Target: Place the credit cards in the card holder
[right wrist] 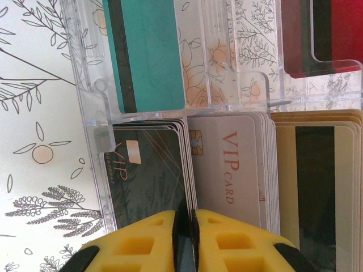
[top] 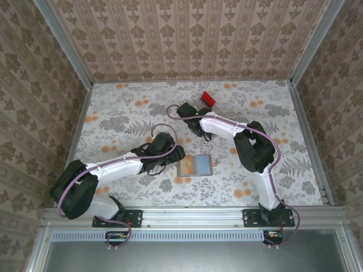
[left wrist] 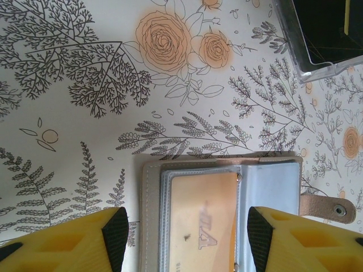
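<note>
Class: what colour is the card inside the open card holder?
Beige; the card shows best in the left wrist view.

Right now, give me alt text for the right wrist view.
Yellow end effector nearly shut at the card edges between a dark stack and a beige VIP stack in a clear slotted rack; teal card and red card stand beyond.

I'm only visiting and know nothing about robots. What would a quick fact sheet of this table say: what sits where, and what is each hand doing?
Card holder: lying open on the table, a beige card in its clear pocket.
Left hand: open, over the holder.
Clear rack: far side of the table, holding a teal card, a red card and stacks of VIP cards.
Right hand: fingers nearly closed at the front stacks; whether a card is pinched is unclear.
</note>
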Controlling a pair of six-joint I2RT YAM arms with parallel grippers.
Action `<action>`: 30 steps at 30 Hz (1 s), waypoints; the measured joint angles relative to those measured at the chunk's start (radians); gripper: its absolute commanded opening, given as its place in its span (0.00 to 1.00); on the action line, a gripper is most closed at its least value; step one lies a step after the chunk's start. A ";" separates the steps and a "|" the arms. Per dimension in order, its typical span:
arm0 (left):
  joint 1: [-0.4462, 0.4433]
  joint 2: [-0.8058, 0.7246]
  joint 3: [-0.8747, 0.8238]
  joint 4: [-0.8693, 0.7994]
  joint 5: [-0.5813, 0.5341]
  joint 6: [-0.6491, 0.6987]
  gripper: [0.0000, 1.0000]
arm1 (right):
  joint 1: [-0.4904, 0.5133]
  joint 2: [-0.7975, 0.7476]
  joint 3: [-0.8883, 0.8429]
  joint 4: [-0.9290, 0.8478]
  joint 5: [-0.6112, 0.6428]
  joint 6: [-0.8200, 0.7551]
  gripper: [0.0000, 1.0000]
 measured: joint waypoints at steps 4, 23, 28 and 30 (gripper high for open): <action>0.000 0.000 0.000 0.000 0.000 0.000 0.61 | 0.000 0.000 0.000 0.000 0.008 0.000 0.17; 0.000 0.000 0.000 0.000 0.004 0.000 0.61 | -0.002 -0.007 0.000 0.000 0.028 0.000 0.14; 0.000 0.000 0.000 0.000 0.004 0.000 0.61 | -0.004 -0.021 0.000 0.000 0.032 0.000 0.13; 0.000 0.002 0.000 0.000 0.007 0.000 0.61 | -0.005 -0.025 -0.001 0.000 0.032 0.000 0.14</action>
